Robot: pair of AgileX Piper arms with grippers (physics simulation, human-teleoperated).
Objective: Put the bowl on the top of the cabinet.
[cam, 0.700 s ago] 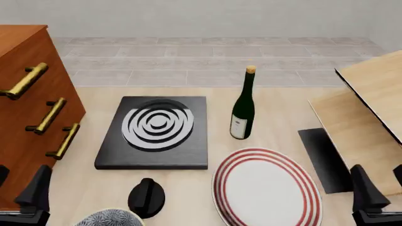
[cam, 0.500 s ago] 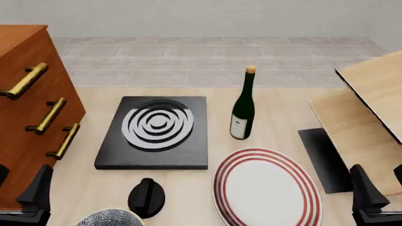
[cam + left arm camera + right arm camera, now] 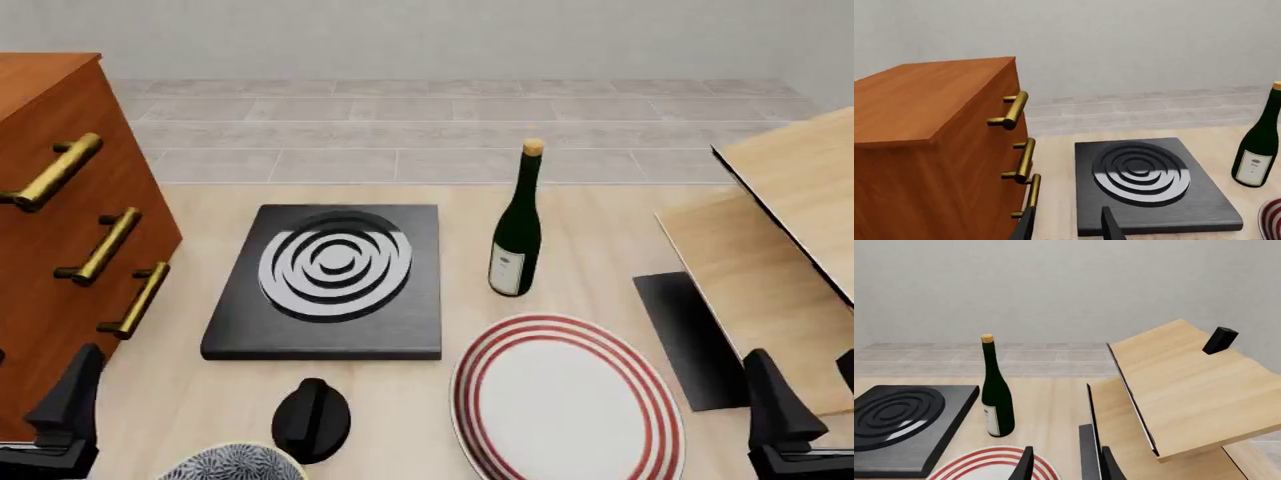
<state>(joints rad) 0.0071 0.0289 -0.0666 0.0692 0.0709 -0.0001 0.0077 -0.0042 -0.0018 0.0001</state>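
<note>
Speckled grey-white with a dark blue pattern inside, the bowl (image 3: 234,463) sits at the table's near edge, left of centre, only its far rim in the front view. Just beyond it stands a black knob-like object (image 3: 311,418), and the cabinet (image 3: 60,250) rises along the left edge. The left gripper (image 3: 1066,227) hovers low near the near-left corner with its jaws spread and nothing between them; the right gripper (image 3: 1064,465) at the near-right corner is likewise parted and empty. I judge the grasp not yet begun. The risks: the bowl lies so close to the near edge that a careless finger on its rim could tip it or push it off; the black knob-like object beside it may be knocked in the approach; and, when lifting, the bowl could strike the brass handles (image 3: 54,172) or the cabinet's top edge if not raised high enough.
</note>
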